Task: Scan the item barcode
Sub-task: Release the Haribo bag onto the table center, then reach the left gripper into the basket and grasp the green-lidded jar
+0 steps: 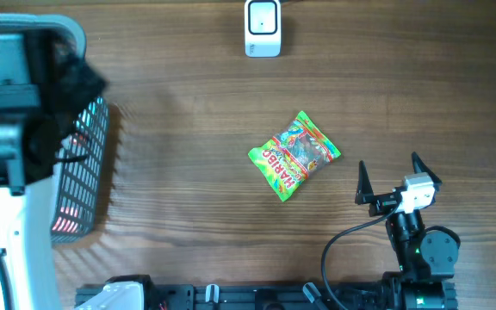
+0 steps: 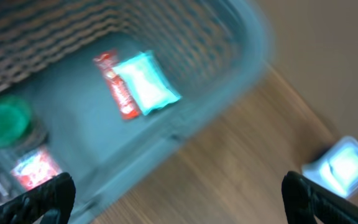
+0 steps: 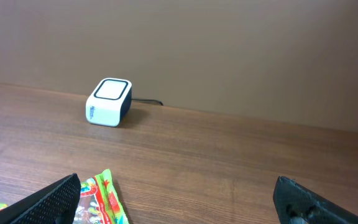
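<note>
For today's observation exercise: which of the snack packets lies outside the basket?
The green crinkly Haribo sweets bag, alone on the brown wooden table. The others, like the red wrapper and pale blue packet, lie inside the grey plastic basket.

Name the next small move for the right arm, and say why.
Probably ease the open right gripper forward and left toward the green Haribo candy bag. The bag lies flat on the wooden table, untouched, just beyond its jaws, and it must be picked up before its barcode can face the white box-shaped scanner at the far edge.
</note>
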Controlling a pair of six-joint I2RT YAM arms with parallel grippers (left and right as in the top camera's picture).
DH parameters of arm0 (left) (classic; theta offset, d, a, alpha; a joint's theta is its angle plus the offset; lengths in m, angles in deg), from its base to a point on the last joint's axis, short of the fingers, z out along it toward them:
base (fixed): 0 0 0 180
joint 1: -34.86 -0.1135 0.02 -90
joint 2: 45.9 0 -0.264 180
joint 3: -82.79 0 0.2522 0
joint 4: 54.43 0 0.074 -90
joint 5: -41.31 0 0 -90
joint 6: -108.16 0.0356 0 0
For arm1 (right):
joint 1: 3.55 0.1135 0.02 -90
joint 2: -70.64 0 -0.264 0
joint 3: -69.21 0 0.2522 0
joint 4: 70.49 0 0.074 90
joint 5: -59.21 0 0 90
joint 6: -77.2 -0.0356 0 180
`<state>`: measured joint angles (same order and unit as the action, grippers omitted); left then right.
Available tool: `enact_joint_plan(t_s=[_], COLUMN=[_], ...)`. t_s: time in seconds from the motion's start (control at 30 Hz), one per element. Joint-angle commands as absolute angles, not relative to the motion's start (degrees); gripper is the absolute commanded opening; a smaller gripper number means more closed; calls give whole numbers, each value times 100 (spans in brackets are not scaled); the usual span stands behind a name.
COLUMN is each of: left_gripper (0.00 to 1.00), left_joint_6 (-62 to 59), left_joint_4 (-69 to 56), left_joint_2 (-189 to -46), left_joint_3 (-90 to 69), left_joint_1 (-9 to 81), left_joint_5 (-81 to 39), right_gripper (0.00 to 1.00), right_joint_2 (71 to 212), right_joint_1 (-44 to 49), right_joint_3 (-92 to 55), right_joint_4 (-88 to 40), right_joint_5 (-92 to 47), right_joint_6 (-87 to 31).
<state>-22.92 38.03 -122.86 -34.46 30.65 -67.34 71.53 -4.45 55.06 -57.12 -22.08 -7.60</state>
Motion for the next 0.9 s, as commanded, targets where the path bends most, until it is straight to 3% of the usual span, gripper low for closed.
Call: enact_joint_plan(t_s=[0.0, 0.1, 0.3, 0.53, 0.87], left_gripper=[100, 100, 100, 100, 100], left_joint_6=[-4559, -5885, -5922, -4657, -4655], left_joint_4=[4594, 5070, 4213, 3121, 3339], left_joint_2=[-12308, -12326, -12590, -13145, -14133], left_joint_3=[-3391, -3009, -1747, -1573, -1570], left_joint_1=[1890, 899, -222, -395, -434], left_joint_5=[-7093, -7206, -7211, -7106, -7103], right_gripper=[100, 100, 100, 100, 100], right_joint_2=[7118, 7118, 7118, 7118, 7118], right_joint_1=[-419, -419, -419, -419, -419], right_joint_3=[5515, 5515, 5515, 5515, 5515], right_joint_4=[-5729, -5729, -5729, -5729, -5729], right_joint_5=[-2250, -2250, -2250, -2250, -2250], right_joint_6=[-841, -841, -839, -841, -844])
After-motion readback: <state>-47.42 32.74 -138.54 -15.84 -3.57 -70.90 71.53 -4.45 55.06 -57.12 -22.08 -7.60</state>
